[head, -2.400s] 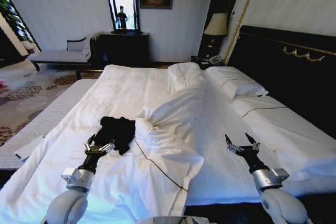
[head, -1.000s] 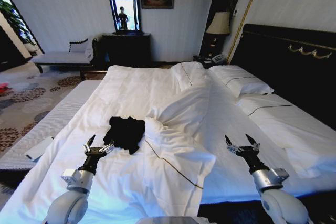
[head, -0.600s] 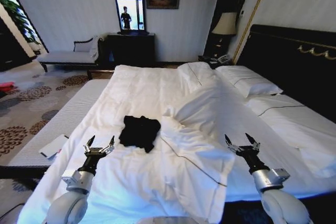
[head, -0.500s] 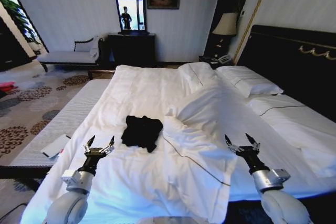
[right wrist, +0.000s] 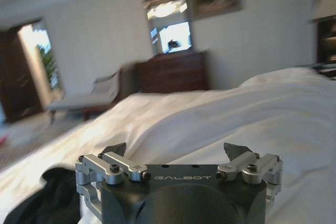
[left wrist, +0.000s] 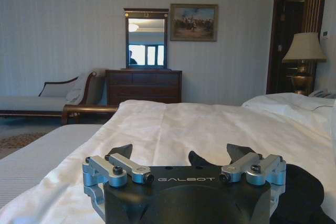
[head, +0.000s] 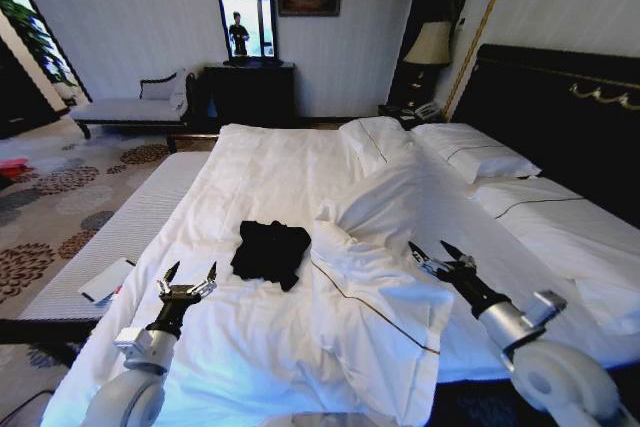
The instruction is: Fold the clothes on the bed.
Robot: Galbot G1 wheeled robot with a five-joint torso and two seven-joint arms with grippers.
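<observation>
Fingers of both grippers stand spread and empty, the left gripper point(head: 187, 284) just below the crumpled black T-shirt point(head: 271, 251), which lies left of centre on the bed point(head: 250, 162), beside a bunched white duvet fold point(head: 375, 247). Reaching well probably means the right gripper point(head: 438, 259), lower right, clearing that fold before both take the shirt's edges. "GALBOT" reads on each wrist housing; no shirt lettering is legible.

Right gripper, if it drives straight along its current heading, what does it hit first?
Most likely the bunched fold of white duvet. The right gripper, jaws open, points up and left across the bed toward that ridge, with the black T-shirt beyond it. Height above the bedding is unclear, so it might skim over.
</observation>
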